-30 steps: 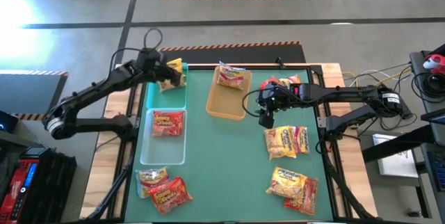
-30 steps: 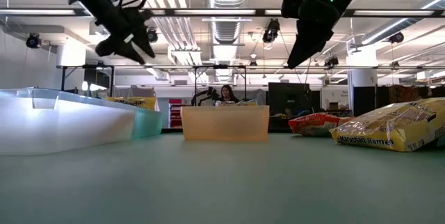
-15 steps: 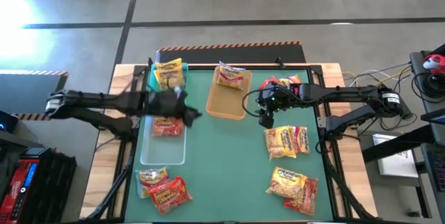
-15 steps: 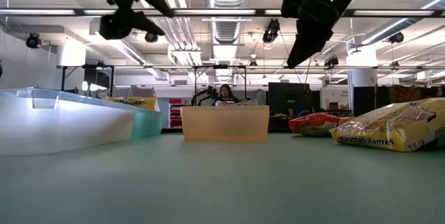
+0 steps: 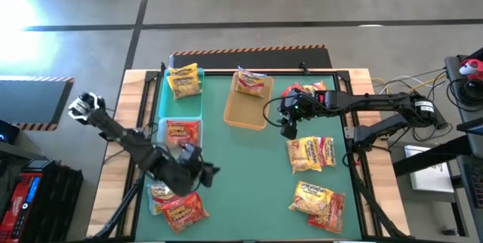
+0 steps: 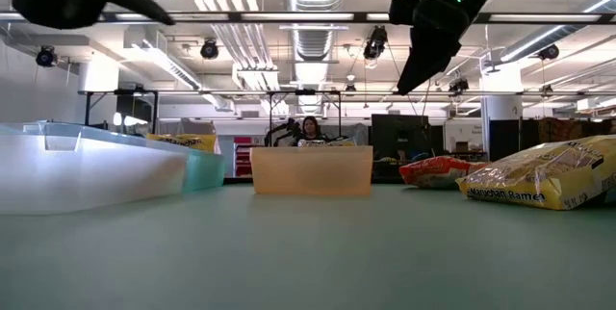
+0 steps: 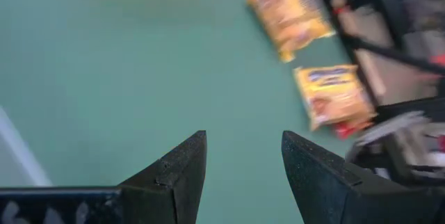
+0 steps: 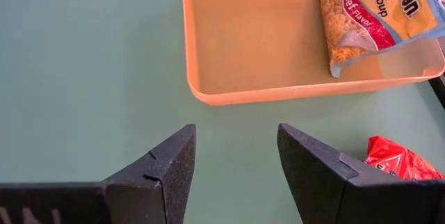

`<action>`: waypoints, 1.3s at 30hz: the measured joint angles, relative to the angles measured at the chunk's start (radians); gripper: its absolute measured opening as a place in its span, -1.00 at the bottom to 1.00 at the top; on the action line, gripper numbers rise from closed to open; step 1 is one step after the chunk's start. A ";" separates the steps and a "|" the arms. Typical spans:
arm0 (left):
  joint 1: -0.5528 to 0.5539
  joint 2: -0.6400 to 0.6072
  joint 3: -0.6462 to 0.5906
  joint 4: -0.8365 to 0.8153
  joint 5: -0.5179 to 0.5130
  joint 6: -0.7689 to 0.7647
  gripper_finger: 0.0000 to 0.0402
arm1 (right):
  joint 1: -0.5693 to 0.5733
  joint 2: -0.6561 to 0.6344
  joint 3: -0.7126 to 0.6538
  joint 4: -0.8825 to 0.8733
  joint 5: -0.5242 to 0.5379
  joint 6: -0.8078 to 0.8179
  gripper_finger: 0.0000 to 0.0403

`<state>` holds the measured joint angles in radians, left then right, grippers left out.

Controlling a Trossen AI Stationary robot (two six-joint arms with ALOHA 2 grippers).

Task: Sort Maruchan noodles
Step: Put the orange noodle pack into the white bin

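Observation:
My left gripper (image 5: 209,171) passes open above the green table beside the near end of the clear tray (image 5: 175,169); in the left wrist view (image 7: 243,140) nothing lies between its fingers. My right gripper (image 5: 288,130) waits open above the table, between the tan tray (image 5: 245,115) and a pair of yellow packets (image 5: 310,154). Two yellow packets lie overlapping in the teal tray. A red packet (image 5: 181,133) lies in the clear tray. Another packet (image 8: 375,8) rests in the tan tray. Two more (image 5: 177,204) lie on the table near my left gripper.
Red packets (image 5: 305,90) lie at the table's far right, one showing past my right fingers (image 8: 398,164). More yellow packets (image 5: 318,201) sit at the near right. Bare green mat stretches down the table's middle (image 5: 241,183). A person sits far behind the table (image 6: 312,129).
My left gripper has swept from over the teal tray toward the table's near edge, passing above the clear tray and still moving beside its near end. The yellow packet it was at stays lying in the teal tray. My right arm has kept still.

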<state>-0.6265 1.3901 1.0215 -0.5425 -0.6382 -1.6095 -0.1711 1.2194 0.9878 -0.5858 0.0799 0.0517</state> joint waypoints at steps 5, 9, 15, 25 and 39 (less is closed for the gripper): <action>-0.033 0.118 0.180 -0.289 0.155 -0.113 -0.15 | 0.000 0.000 0.000 0.000 0.000 0.000 -0.05; -0.048 0.175 0.320 -0.485 0.343 -0.113 -0.15 | 0.000 0.000 0.000 0.000 0.000 0.000 -0.05; -0.122 0.195 0.410 -0.644 0.548 -0.167 -0.15 | 0.000 0.000 0.000 0.000 0.000 0.000 -0.05; -0.353 0.195 0.296 -0.595 0.626 -0.503 -0.16 | 0.000 0.000 0.000 0.000 0.000 0.000 -0.05; -0.408 0.196 0.049 -0.294 0.557 -0.541 -0.27 | 0.000 0.000 0.000 0.000 0.000 0.000 -0.05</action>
<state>-1.0340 1.5865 1.0702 -0.8362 -0.0809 -2.1502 -0.1711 1.2198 0.9882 -0.5858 0.0797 0.0517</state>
